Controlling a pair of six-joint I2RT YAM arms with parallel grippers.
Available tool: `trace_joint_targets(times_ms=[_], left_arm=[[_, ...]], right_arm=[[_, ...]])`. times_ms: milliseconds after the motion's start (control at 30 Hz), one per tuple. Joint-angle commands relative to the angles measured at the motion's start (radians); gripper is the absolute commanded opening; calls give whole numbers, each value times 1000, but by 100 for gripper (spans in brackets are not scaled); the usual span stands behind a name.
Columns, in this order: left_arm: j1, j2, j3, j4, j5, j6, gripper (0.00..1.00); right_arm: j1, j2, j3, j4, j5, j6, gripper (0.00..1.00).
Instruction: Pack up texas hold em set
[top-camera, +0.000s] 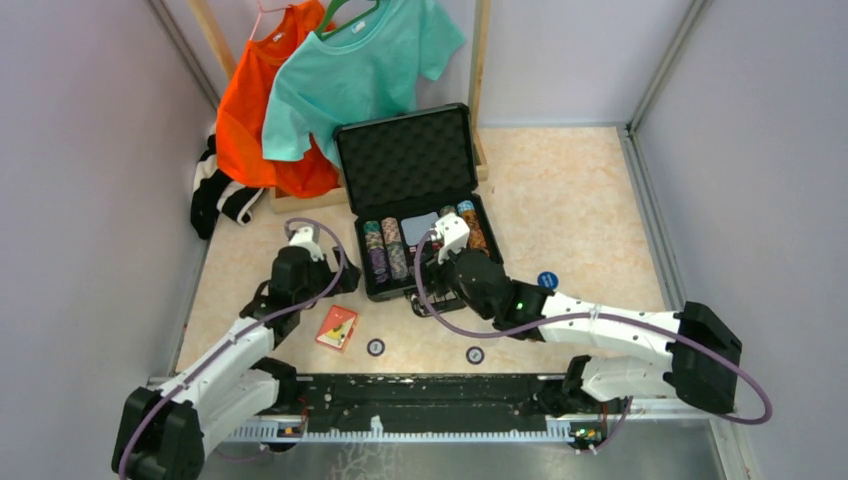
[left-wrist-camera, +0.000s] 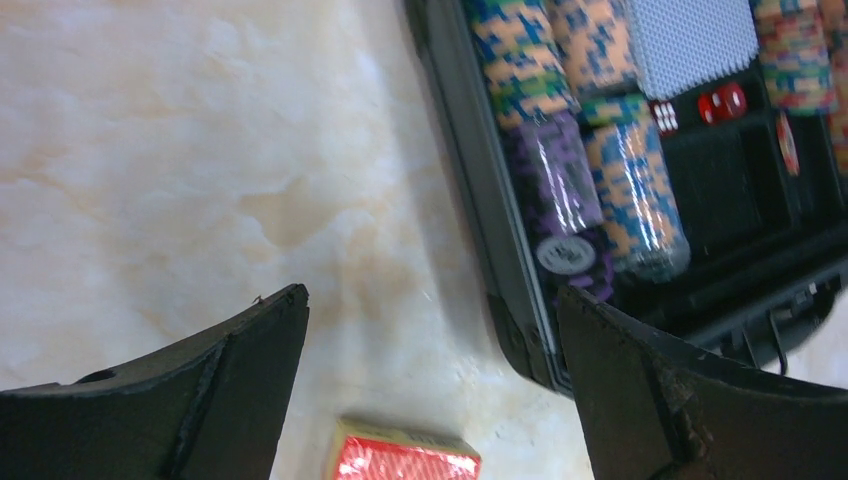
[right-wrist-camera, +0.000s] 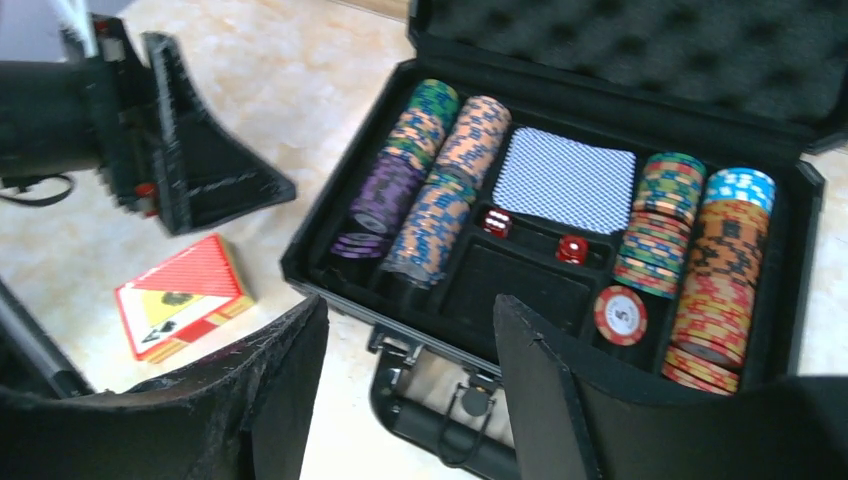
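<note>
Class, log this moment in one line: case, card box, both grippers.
case: open, chips inside | card box: on table, outside case | left gripper: open, empty | right gripper: open, empty

Overhead and near wrist views, common briefcase (top-camera: 405, 160)

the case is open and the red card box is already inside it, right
Not quite. The case is open, but the red card box is not inside it: it lies on the table beside the case, as the right wrist view shows.
</note>
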Motion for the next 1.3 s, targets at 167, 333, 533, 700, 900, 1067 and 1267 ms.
trace_joint_targets(times_ms=[167,333,533,700,900,1067,1267], left_arm=[[-177,-26,200,-358,-4,-144,99],[-243,-100,183,-437,-105,-265,98],[-239,-226,183,-498,-350,-406,99],[-217,-205,258,-574,-484,-424,99],[52,-126,255,-507,-244,-323,99],[362,-37,188,-344,98,-263,99],[535,41,138,-244,280,-271,99]], right_arm=[[-109,-7,64,-70,-61,17,74],[-172,41,104,-190,-122,83,78],[9,185,211,-152,-258,-28,77],[99,391,360,-112,-412,-146,82],[143,570,473,-96,-464,-224,90],[148,643,480,-39,-502,-240,99],[148,732,555,-65,-488,-268,99]])
